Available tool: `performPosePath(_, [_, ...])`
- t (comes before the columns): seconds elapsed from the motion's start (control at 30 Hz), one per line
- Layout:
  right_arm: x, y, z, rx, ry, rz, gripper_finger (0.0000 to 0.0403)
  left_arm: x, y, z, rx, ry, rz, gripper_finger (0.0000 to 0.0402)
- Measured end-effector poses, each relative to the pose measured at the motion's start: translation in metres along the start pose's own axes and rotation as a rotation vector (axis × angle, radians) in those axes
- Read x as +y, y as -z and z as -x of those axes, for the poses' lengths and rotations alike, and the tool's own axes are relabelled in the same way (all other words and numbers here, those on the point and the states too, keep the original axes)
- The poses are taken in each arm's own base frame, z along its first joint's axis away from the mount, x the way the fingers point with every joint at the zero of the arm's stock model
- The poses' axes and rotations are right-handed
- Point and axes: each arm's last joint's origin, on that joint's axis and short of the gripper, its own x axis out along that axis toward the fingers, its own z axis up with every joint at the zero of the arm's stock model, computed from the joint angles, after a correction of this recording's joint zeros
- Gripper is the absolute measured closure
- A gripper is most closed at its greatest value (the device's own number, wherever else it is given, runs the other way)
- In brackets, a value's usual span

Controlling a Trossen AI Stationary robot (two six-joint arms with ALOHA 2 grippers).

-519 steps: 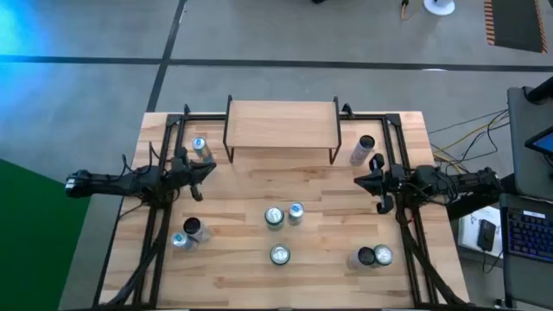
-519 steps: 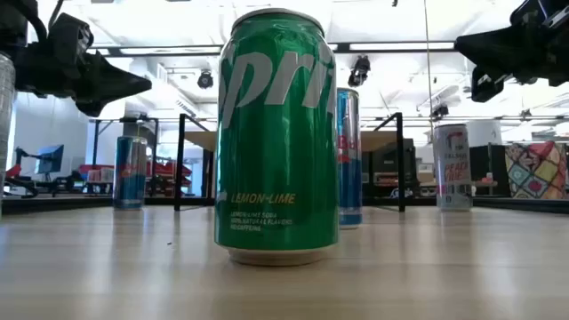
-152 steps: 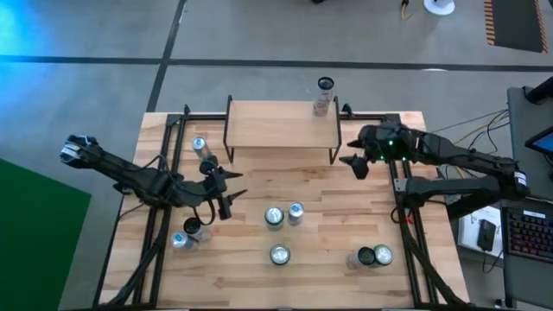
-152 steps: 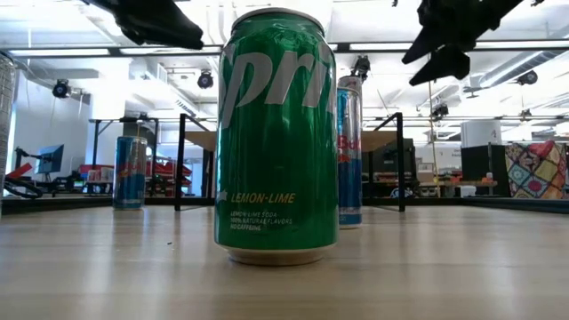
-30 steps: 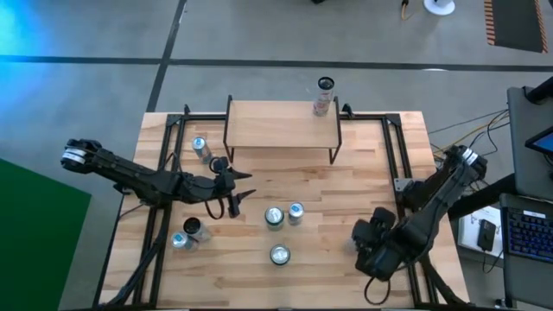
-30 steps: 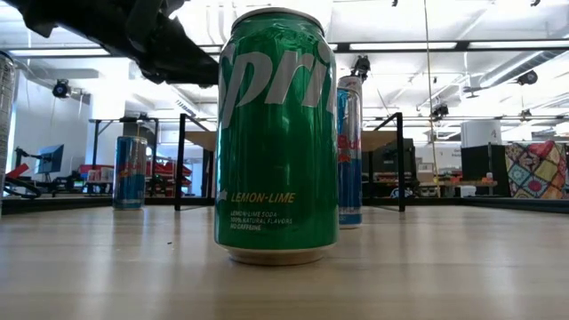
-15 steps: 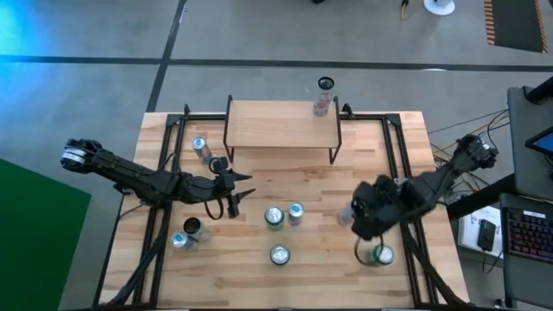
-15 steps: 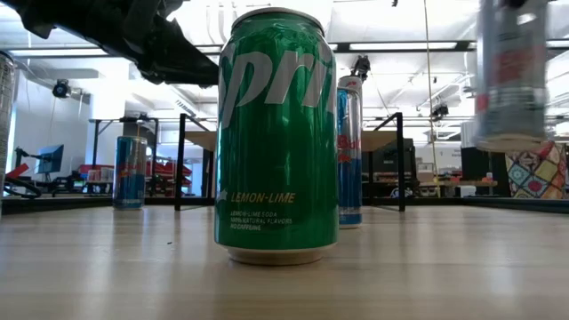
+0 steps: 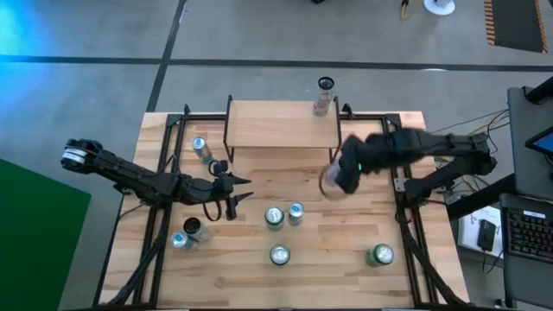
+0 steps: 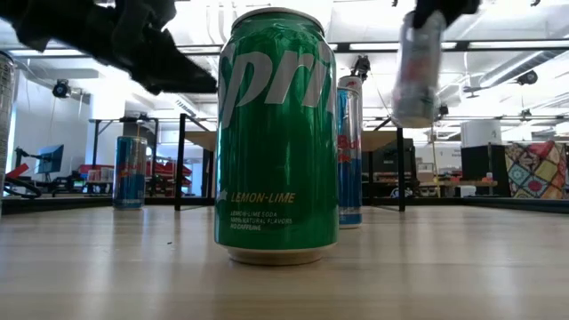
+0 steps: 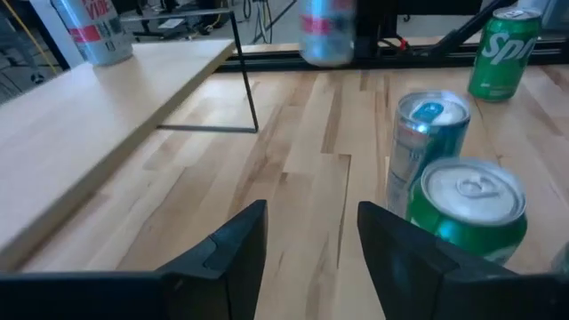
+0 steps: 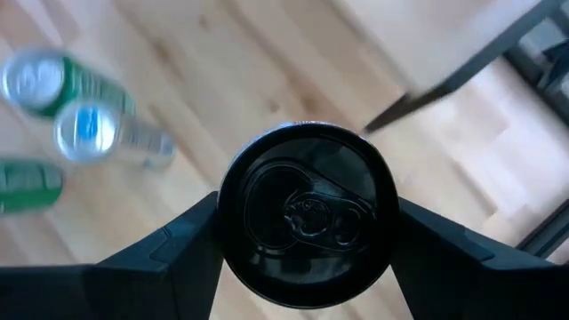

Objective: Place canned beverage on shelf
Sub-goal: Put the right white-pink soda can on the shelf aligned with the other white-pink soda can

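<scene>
My right gripper [image 9: 339, 177] is shut on a slim can with a black top [image 12: 307, 213], in the air just in front of the shelf's right front leg. The can also shows in the low view [image 10: 416, 67] and the left wrist view [image 11: 327, 31]. The shelf [image 9: 281, 125], a light wood plank on thin black legs, stands at the far middle of the table. Another can [image 9: 324, 95] stands on its bottom at the shelf's far right corner. My left gripper [image 9: 232, 194] is open and empty left of the table's middle, fingers [image 11: 240, 258] apart. My right gripper pinches the can's upper wall just under the top rim [image 12: 229, 233] between its two fingers [image 12: 169, 258], one on each side. The fingers come from above, pointing down. The can hangs below them, slightly tilted and clear of the table.
A green can [image 9: 275, 216] and a blue-topped can [image 9: 296, 212] stand together at mid-table. Green cans stand near the front [image 9: 279, 255] and front right [image 9: 381, 254]. More cans stand on the left [image 9: 199, 149] [image 9: 186, 235]. Black frame rails [image 9: 393, 147] run along both sides.
My right gripper has lifted the black-topped can from beside the green can at the table's near right. It has carried it up and toward the far edge and the left, to the shelf's right front leg. The green can stays in place.
</scene>
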Motion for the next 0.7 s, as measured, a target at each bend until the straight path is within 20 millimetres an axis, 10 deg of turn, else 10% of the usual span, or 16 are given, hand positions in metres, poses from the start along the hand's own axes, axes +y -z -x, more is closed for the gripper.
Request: performPosePath(0.7, [-0.075, -0.131, -0.009, -0.005, 0.091, 0.067, 0.0144, 0.002, 0.017, 0.001, 0.007, -0.004, 0.006, 0.024])
